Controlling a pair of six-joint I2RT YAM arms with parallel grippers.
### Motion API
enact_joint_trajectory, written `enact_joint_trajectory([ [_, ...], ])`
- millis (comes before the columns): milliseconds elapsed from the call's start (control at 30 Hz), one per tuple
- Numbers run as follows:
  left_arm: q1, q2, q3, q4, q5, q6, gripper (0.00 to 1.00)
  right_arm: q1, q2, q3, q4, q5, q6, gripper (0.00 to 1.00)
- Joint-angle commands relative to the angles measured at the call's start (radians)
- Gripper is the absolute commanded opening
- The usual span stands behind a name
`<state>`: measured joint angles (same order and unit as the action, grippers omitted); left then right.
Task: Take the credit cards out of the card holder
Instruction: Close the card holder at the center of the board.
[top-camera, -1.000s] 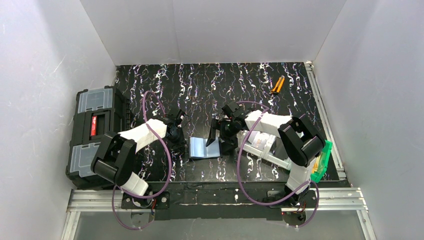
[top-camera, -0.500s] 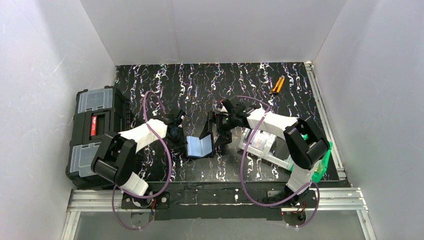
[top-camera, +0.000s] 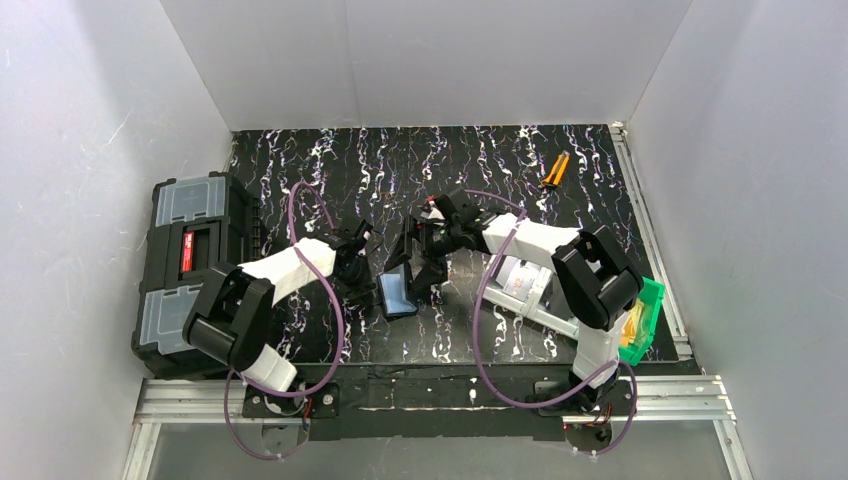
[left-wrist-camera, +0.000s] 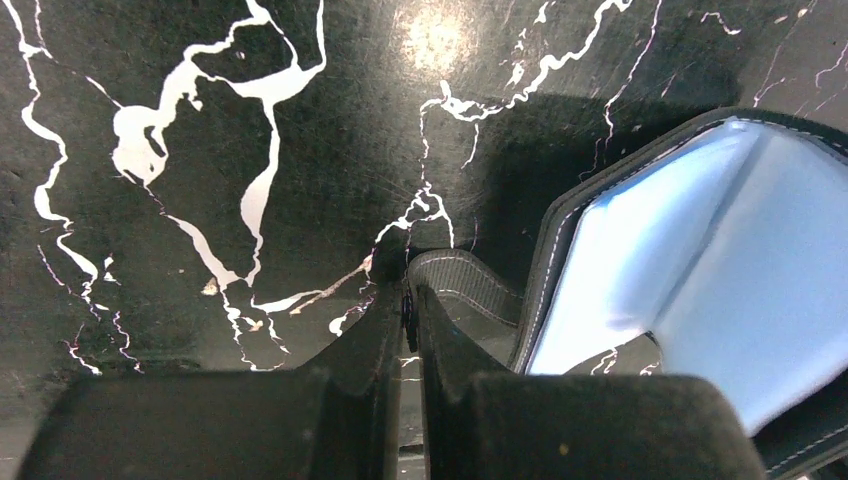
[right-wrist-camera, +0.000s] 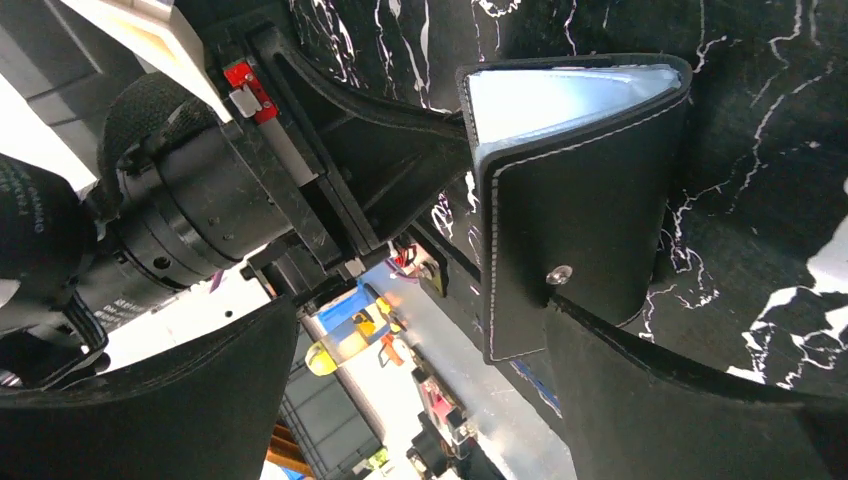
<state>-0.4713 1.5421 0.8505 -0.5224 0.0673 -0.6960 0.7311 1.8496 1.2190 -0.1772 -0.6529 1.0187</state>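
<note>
Black toolbox (top-camera: 190, 262) sits at the far left edge of the table (top-camera: 330, 165). Next over, the left gripper (left-wrist-camera: 408, 298) is down at the table with its fingers pressed together, right against the little strap tab of the card holder (top-camera: 398, 291). Can't tell if it's actually pinching the tab or just sitting beside it. The holder is near the middle of the table, half folded, its pale blue pockets showing inside. The right gripper (top-camera: 415, 262) is spread wide around the raised black flap, the one with the snap dot, and 1 finger touches that flap's outer face. Farther right there's an orange-handled tool (top-camera: 554, 170) at the back and a green bin (top-camera: 645, 318) by the right arm.
</note>
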Motion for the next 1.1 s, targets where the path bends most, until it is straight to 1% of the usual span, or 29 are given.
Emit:
enact_joint_trajectory([
  [0,-0.012,0.007,0.007,-0.018,-0.01,0.001,0.0,0.024,0.043,0.054,0.042,-0.036,0.031,0.98],
  [400,-0.012,-0.042,0.0,-0.041,-0.04,0.013,0.0,0.034,0.194,0.127,0.019,0.001,0.046,0.98],
  [667,-0.012,-0.066,0.014,-0.044,-0.034,0.014,0.0,0.034,0.206,0.12,-0.051,0.063,0.024,0.98],
  [833,-0.012,-0.109,0.051,-0.043,0.007,0.024,0.0,0.032,0.194,0.111,-0.05,0.051,0.022,0.98],
  [933,-0.012,-0.121,0.07,-0.043,0.031,0.036,0.05,0.025,0.167,0.123,-0.049,0.042,0.017,0.98],
  [1067,-0.013,-0.111,0.085,-0.033,0.083,0.05,0.13,0.019,0.136,0.177,-0.107,0.05,-0.029,0.98],
])
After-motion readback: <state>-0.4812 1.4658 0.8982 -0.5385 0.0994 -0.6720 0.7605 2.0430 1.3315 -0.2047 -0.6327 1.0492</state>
